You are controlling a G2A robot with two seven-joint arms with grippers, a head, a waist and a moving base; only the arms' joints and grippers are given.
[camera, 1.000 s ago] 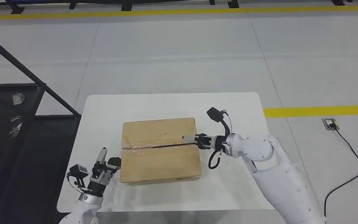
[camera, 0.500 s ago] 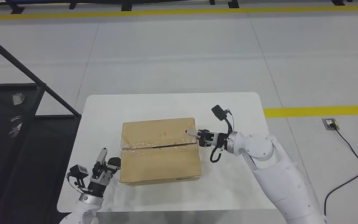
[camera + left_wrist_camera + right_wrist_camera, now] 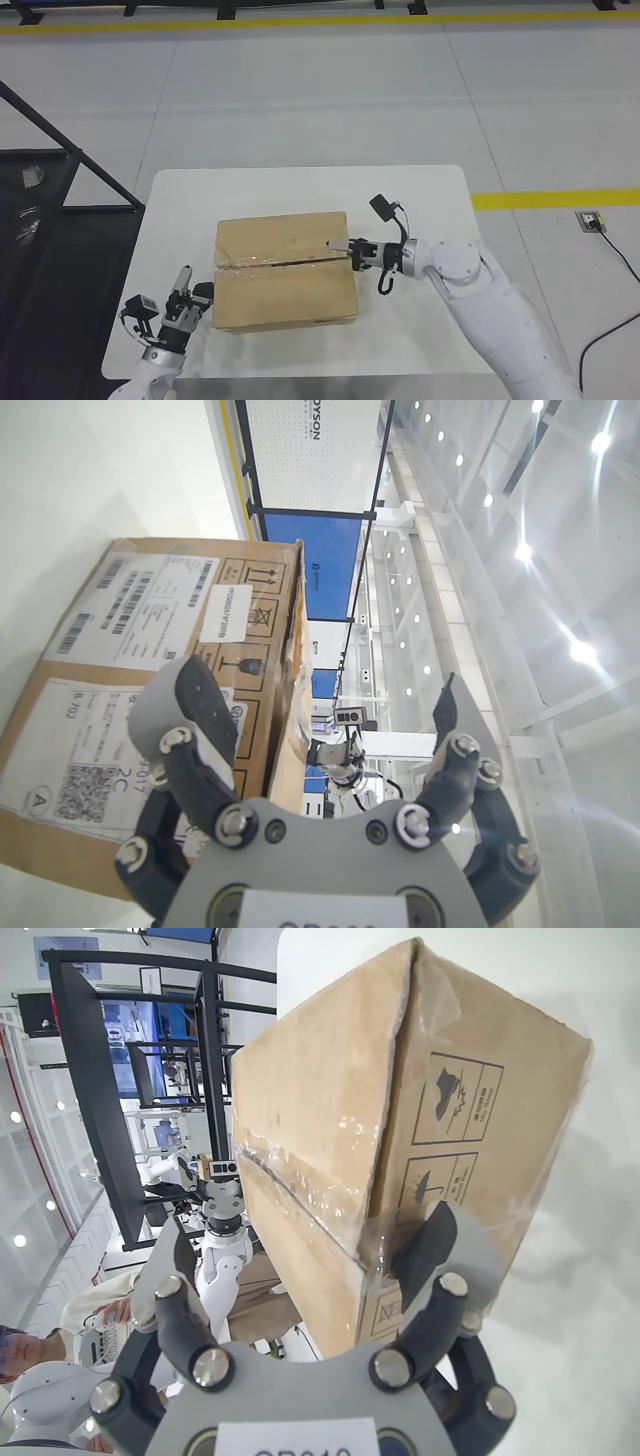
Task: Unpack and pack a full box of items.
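A closed cardboard box [image 3: 285, 270], its top seam taped with clear tape, lies in the middle of the white table [image 3: 420, 200]. My right gripper [image 3: 345, 247] is at the box's right end, level with the seam. In the right wrist view it [image 3: 305, 1248] is open, straddling the top edge of the box [image 3: 350, 1128], one fingertip [image 3: 440, 1238] against the printed side. My left gripper [image 3: 192, 290] rests near the box's front left corner. It [image 3: 325, 705] is open, beside the labelled end of the box [image 3: 150, 625], holding nothing.
A black metal frame [image 3: 40, 200] stands off the table's left side. The table's edges lie close around the box, with bare surface at the back and to the right. A yellow floor line [image 3: 550, 198] runs beyond the right edge.
My right gripper drew back a little from the box's end, then came in again at the seam. The box has shifted slightly left. The left arm has barely moved.
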